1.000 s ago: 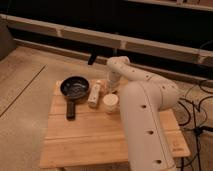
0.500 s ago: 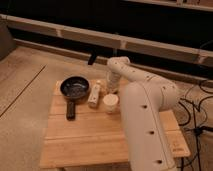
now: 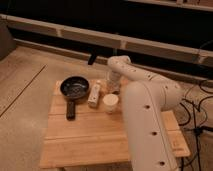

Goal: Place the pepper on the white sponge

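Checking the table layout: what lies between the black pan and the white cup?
The white sponge lies between black pan and white cup, seen in the camera view. The claw hangs just behind the cup.

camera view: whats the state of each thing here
black pan, upright, handle toward camera
white sponge, lying flat beside the black pan
white cup, upright
pincer, shut, low, just behind the white cup
pepper, not visible
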Controlling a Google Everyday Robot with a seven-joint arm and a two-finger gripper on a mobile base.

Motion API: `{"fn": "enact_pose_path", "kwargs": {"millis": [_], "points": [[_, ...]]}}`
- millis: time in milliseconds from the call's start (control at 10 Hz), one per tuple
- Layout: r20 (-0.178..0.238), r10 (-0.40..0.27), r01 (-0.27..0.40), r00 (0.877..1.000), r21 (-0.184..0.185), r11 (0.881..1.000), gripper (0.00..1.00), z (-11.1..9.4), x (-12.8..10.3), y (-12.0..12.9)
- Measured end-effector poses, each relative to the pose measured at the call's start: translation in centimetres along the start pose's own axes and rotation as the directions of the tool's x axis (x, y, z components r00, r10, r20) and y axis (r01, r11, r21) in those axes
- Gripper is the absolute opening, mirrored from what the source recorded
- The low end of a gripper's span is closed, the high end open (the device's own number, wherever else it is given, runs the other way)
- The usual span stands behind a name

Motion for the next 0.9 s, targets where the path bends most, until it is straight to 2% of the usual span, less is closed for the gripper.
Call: {"fn": "enact_pose_path", "kwargs": {"millis": [100,500,900], "points": [[0.015,0.001,-0.001,1.000,-0.006,1.000,0.00,-0.6,-0.1,0.0],[0.021,0.008,-0.008,1.000,0.000,1.000,0.00,-1.0,0.6,-0.7],[0.079,0.022,-0.025,0.997,0.031,0.999,0.00,-3.8,-0.5,-2.3]]}}
